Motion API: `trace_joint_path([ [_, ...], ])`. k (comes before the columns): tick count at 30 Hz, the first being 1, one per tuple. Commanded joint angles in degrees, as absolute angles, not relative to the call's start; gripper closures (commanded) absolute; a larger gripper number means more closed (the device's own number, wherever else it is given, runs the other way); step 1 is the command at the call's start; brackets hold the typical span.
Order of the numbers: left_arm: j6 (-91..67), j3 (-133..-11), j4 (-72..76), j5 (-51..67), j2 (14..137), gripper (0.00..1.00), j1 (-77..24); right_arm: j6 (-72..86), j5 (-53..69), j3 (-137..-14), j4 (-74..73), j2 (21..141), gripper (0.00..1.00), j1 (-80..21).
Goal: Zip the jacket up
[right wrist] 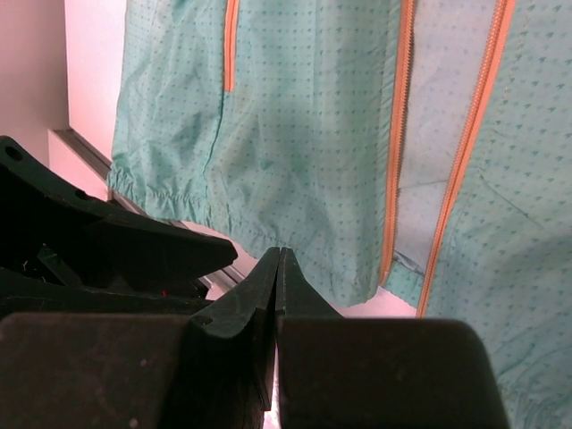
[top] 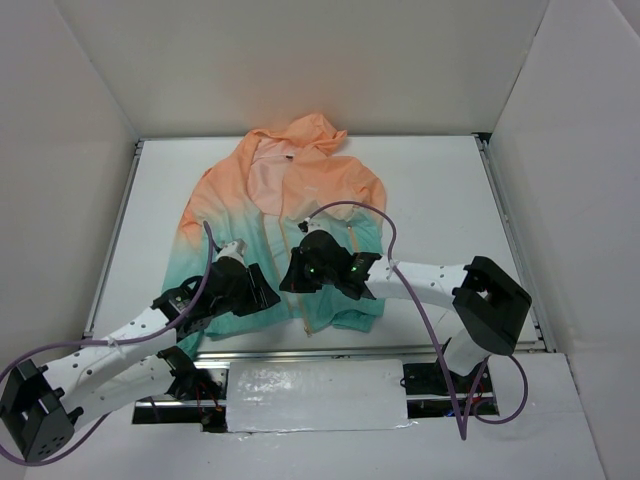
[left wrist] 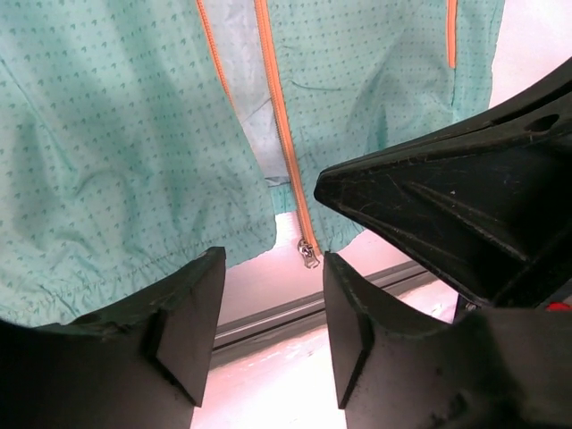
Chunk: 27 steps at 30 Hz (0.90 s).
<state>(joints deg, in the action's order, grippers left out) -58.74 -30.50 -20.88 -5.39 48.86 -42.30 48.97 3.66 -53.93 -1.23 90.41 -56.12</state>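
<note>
The jacket lies flat on the table, peach hood at the far side and teal hem toward the arms. Its front is unzipped: two orange zipper tapes run apart down to the hem. The metal zipper slider hangs at the hem end of one tape. My left gripper hovers just short of the hem, open, with nothing between its fingers; the slider sits just beyond its right finger. My right gripper is shut on nothing, over the jacket near the hem, at the left edge of the open zipper. Both the left gripper and the right gripper sit close together.
A metal rail runs along the table's near edge just below the hem. The right gripper's black body crowds the left wrist view. White walls enclose the table on three sides. An orange pocket zip lies left of the front zipper.
</note>
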Motion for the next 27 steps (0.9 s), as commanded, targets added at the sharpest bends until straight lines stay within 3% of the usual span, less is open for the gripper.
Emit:
trace_joint_path([
  [1, -58.71, -29.80, -18.28, -5.54, 48.25, 0.40, -42.45, 47.90, 2.99, -53.96, -0.70, 89.56, 1.00, -56.69],
  [5, -59.15, -30.15, -20.12, -6.50, 48.25, 0.44, -42.54, 47.64, 2.20, -53.97, -2.02, 91.05, 0.61, -56.51],
  [8, -59.59, -30.94, -23.01, -8.43, 46.94, 0.45, -42.54, 47.72, 2.55, -53.18, -2.20, 92.72, 0.60, -56.51],
  [10, -59.94, -31.38, -24.34, -10.27, 45.97, 0.45, -42.54, 48.16, 2.29, -52.39, -1.50, 93.16, 0.62, -56.77],
  [13, -59.85, -31.64, -25.75, -11.34, 44.56, 0.44, -42.45, 48.43, 1.76, -51.07, -0.62, 93.86, 0.79, -56.69],
  [14, -59.85, -31.73, -25.93, -11.42, 44.56, 0.44, -42.45, 48.51, 1.50, -50.89, -0.53, 94.65, 0.91, -56.69],
  [16, -59.68, -32.08, -26.19, -11.25, 44.82, 0.44, -42.45, 48.69, 1.14, -51.24, -0.62, 95.62, 0.99, -56.69],
  [27, -59.59, -31.64, -25.49, -10.20, 45.35, 0.47, -42.45, 48.34, 3.25, -54.58, -0.18, 100.46, 1.00, -58.62],
])
